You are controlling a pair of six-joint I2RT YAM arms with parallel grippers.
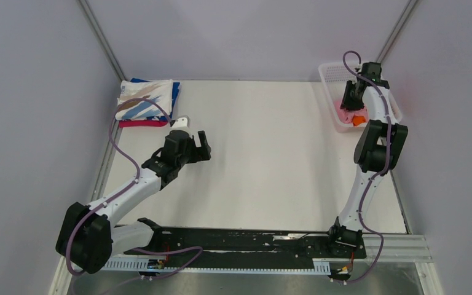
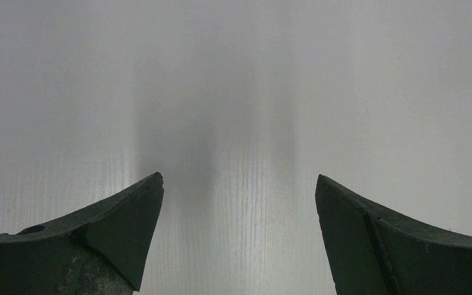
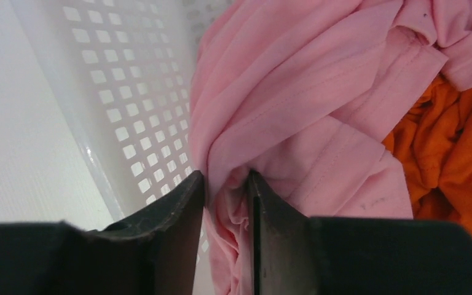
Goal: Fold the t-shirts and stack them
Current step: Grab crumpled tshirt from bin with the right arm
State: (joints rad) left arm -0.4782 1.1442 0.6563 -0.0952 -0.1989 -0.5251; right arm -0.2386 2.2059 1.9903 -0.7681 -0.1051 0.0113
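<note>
My right gripper (image 1: 348,106) reaches into the white lattice basket (image 1: 330,72) at the back right. In the right wrist view it (image 3: 226,177) is shut on a fold of the light pink t-shirt (image 3: 295,80), with the cloth bunched between the fingers. The orange t-shirt (image 3: 461,153) lies crumpled beside the pink one, and shows in the top view (image 1: 359,120). A folded stack sits at the back left: the white streaked shirt (image 1: 142,98) on top, blue and magenta (image 1: 142,123) under it. My left gripper (image 1: 201,146) is open and empty over the bare table (image 2: 239,178).
The basket's lattice wall (image 3: 129,104) stands close on the left of my right fingers. Grey walls close in the table on the left, back and right. A black rail (image 1: 239,239) runs along the near edge between the arm bases.
</note>
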